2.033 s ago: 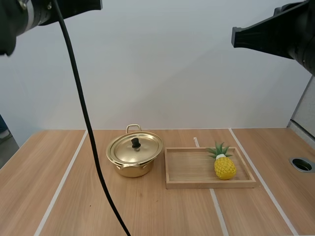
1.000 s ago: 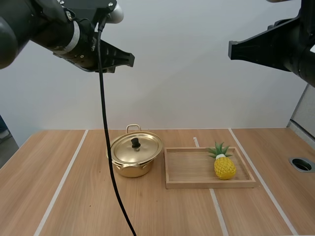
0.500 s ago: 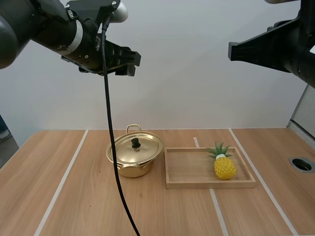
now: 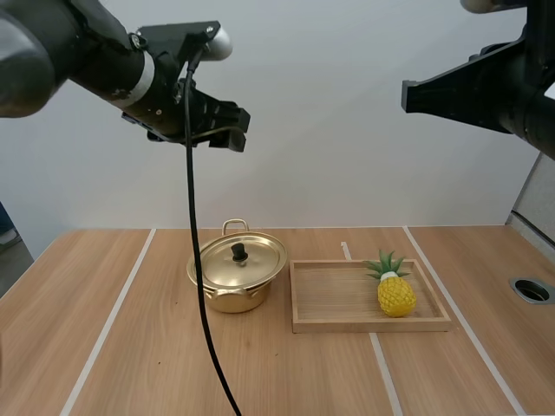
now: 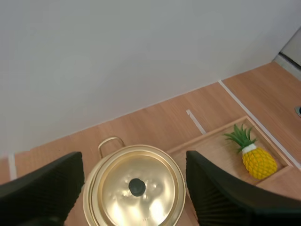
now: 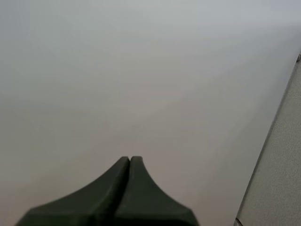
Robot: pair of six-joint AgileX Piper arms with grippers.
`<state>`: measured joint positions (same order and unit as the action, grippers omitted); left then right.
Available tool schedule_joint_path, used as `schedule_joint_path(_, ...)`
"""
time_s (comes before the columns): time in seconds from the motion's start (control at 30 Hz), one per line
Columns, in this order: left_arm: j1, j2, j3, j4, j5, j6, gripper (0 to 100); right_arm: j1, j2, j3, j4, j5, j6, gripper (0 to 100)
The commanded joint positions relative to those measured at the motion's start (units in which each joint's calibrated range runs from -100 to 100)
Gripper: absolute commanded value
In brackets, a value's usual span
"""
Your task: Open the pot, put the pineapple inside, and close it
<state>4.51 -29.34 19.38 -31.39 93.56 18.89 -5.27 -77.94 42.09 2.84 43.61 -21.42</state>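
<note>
Left fingers (image 5: pixel 42 188) are spread wide with nothing between them, ribbed faces turned toward each other. Looking through that gap in the left wrist view, you get the pot (image 5: pixel 135 188) straight below, and the black knob (image 5: pixel 137 187) sits pretty much in the middle of the gap. In the high view they hang high over the worktop (image 4: pixel 130 347), above the pot and a touch to its left, well apart from it.

Right fingers (image 6: pixel 141 188) are pressed together into one dark wedge, holding nothing, aimed at a plain pale wall. In the high view they're way up on the right side, well above the tray (image 4: pixel 373 326), tip pointing left.

Down on the worktop: the pot is gold and shiny, the lid (image 4: pixel 251 264) is on and closed, and one loop handle (image 4: pixel 235 226) shows at the far side. It sits just beside the left end of the wooden tray; can't tell if they actually touch.

The pineapple (image 4: pixel 395 295) is in the tray near its right end, yellow body toward the near side, green leaves pointing to the far side. The rest of the tray is bare wood. A few white tape lines (image 4: pixel 108 325) run across the worktop.
</note>
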Motion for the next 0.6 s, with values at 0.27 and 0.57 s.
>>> schedule_joint_path(0.27, -0.09, 10.8, -0.3, -1.8, 3.0, 4.1, 100, -0.2, -0.1, -0.3, -0.1, 7.2, 0.2, 0)
schedule_joint_path(0.57, -0.09, 17.4, 1.3, -3.2, 3.0, 6.8, 100, -0.2, -0.1, -0.3, 1.7, 10.4, 0.2, 0)
